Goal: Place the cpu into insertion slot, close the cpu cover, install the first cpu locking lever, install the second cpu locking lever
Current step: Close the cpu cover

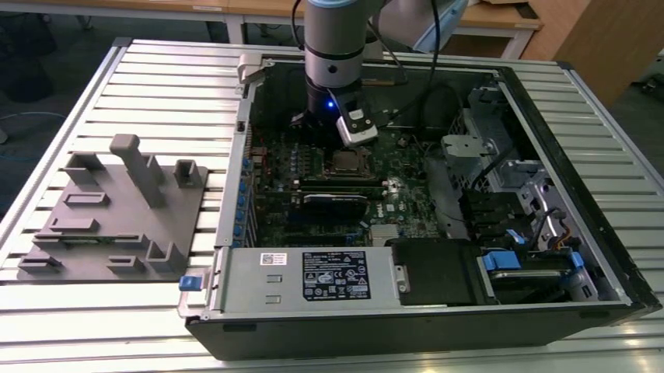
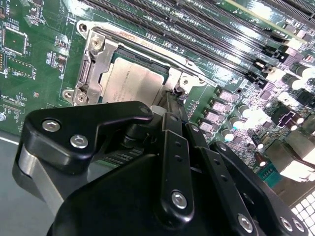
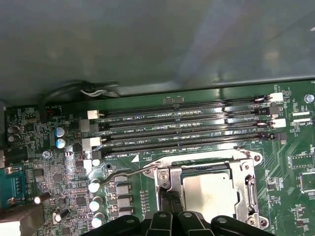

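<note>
The cpu (image 3: 209,192) lies flat in the insertion slot (image 2: 140,55), its silvery top showing through the window of the cpu cover (image 3: 248,184). The cover is down over the socket. A thin wire locking lever (image 3: 129,172) runs along the socket's memory-side edge, and its hooked handle sticks out sideways over the board. My gripper (image 3: 169,199) has its two dark fingers pressed together, with the tips at the socket's corner beside the lever's bend. In the exterior view the gripper (image 1: 343,149) hangs straight above the cpu (image 1: 347,162) inside the open computer case.
Long memory slots (image 3: 187,128) lie just beyond the socket, then the case wall (image 3: 147,49). Capacitors (image 3: 96,204) stand near the lever's handle. A power supply (image 1: 311,276) and a drive cage (image 1: 518,264) fill the case's near side. A grey fixture plate (image 1: 104,217) sits on the exterior view's left.
</note>
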Controlling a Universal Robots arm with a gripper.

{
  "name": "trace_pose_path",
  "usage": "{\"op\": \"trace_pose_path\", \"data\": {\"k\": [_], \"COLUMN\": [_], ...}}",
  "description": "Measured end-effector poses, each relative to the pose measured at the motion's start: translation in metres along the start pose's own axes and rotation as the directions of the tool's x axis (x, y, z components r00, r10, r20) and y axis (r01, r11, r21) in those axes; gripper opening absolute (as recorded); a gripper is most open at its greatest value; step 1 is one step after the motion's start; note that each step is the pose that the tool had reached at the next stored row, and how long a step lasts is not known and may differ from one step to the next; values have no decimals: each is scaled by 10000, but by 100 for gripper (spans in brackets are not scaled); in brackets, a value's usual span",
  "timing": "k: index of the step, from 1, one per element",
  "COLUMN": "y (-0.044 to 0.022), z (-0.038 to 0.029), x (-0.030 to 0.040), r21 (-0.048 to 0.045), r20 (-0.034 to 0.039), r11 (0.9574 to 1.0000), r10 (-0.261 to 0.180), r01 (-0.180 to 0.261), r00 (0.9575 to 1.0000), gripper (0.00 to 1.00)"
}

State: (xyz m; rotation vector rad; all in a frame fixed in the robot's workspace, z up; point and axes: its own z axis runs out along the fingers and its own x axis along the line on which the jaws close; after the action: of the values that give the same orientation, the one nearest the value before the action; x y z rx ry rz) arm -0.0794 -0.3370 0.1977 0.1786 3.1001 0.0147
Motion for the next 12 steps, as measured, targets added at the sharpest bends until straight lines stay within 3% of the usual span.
{"op": "trace_pose_path", "data": {"k": [7, 12], "y": [1, 1], "z": [-100, -120], "x": [-3, -4], "r21": [5, 5], "r20": [-3, -3], "r11": [10000, 10000], "r10": [0, 0], "r01": [0, 0], "r00": [10000, 10000], "gripper": [10, 10]}}
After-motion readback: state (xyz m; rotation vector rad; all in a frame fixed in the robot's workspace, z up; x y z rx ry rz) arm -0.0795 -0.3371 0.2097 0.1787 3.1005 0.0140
